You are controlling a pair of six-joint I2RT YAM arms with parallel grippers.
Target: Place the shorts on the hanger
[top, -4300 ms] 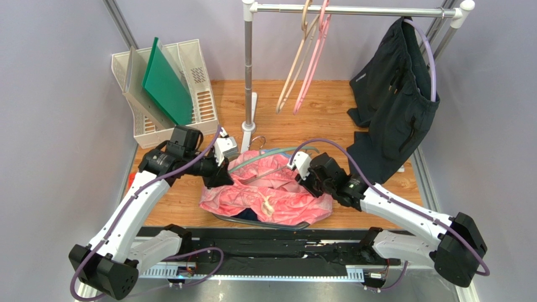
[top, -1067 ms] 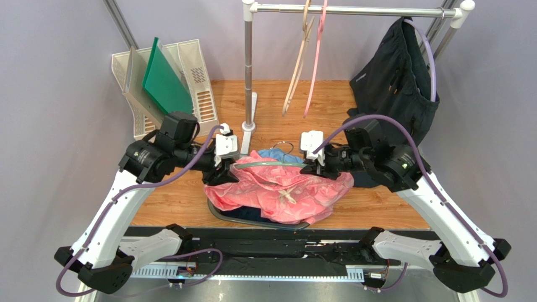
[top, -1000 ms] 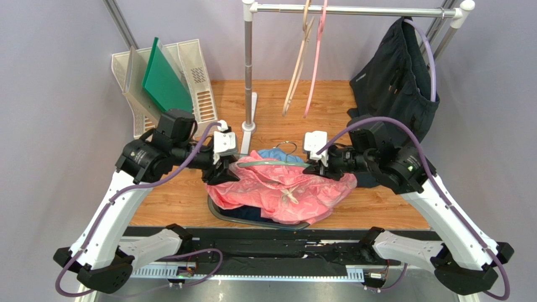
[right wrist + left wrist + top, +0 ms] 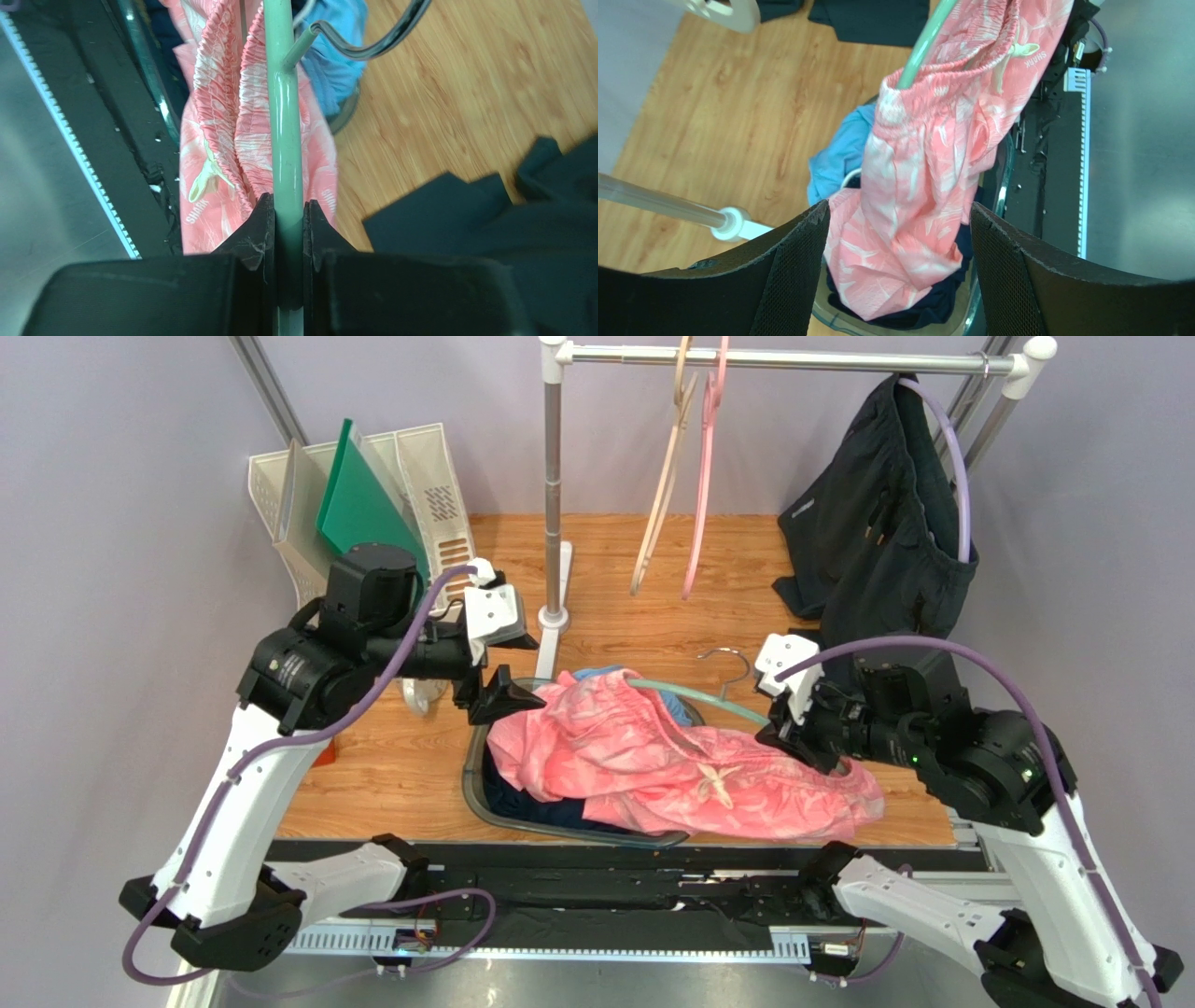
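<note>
Right gripper [image 4: 286, 210]: jaws pinched on the smooth, sage-green plastic bar of the hanger [image 4: 284, 119]. The crinkly salmon shorts [image 4: 217, 105] hang from it by their gathered waistband, draping across the lower centre of the overhead view. Left gripper [image 4: 896, 213]: mesh-textured jaws spread and empty, raised at centre-left on a bent arm.

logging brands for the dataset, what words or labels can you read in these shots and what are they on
"SHARK": white letters on the shorts, beside the cream drawstring, left wrist view.
"SHARK": twice on the shorts in the right wrist view, either side of the hanger.
Small pale mark on the dark garment: too small to read.
Nothing else legible.
</note>
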